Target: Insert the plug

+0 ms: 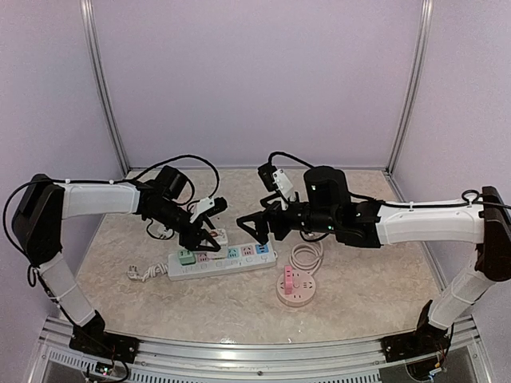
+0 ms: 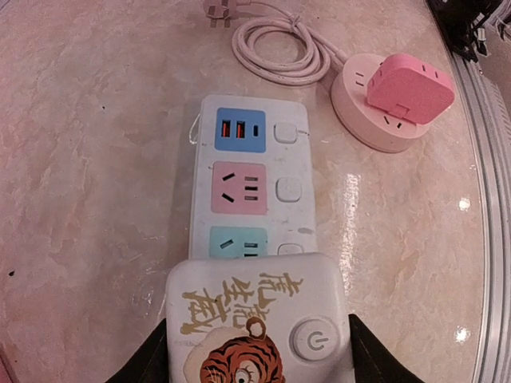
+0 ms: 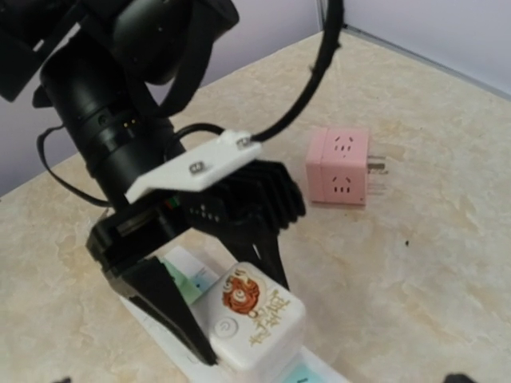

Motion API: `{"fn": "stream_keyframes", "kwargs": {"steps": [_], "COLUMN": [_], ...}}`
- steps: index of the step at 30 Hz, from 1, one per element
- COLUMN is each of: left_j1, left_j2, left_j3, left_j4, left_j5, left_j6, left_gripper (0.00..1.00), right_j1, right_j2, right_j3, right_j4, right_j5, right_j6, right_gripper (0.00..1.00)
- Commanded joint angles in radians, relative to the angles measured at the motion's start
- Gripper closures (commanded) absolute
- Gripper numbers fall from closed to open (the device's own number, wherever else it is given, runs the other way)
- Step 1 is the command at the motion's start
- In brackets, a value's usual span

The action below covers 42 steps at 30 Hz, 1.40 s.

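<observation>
Though clamped at its sides by the left gripper (image 1: 204, 235) and poised over the power strip (image 2: 307, 215), could not count the white plug (image 2: 259, 319) as inserted: sat at the bottom centre of the left wrist view, covering the strip's lower end there, prongs hidden, so could not tell seated from merely resting. Judged the fetching done, with lining up and pressing home probably left. Found the right gripper (image 1: 254, 227) spread wide and empty at the centre of the top view, just above the strip's right half.
</observation>
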Motion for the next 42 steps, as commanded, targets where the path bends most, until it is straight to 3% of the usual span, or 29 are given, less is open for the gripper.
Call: {"fn": "stream_keyframes", "kwargs": {"steps": [1,18,42], "left_j1": [-0.007,0.031,0.025], "left_j2": [-0.047,0.044,0.022], "left_j3": [-0.036,-0.047,-0.013], "left_j4": [0.070,0.101,0.141], "left_j5": [0.067,0.066,0.124], "left_j6": [-0.073,0.056,-0.024], "left_gripper": [1.00,1.00,1.00], "right_j1": [-0.011,-0.012,-0.011], "right_j2": [0.034,0.058,0.066], "right_j3": [0.014,0.041,0.048], "right_j4": [0.012,0.012,0.005], "right_j5": [-0.026,-0.049,-0.059], "right_j6": [0.013,0.025,0.034], "right_gripper": [0.00,0.00,0.01]}}
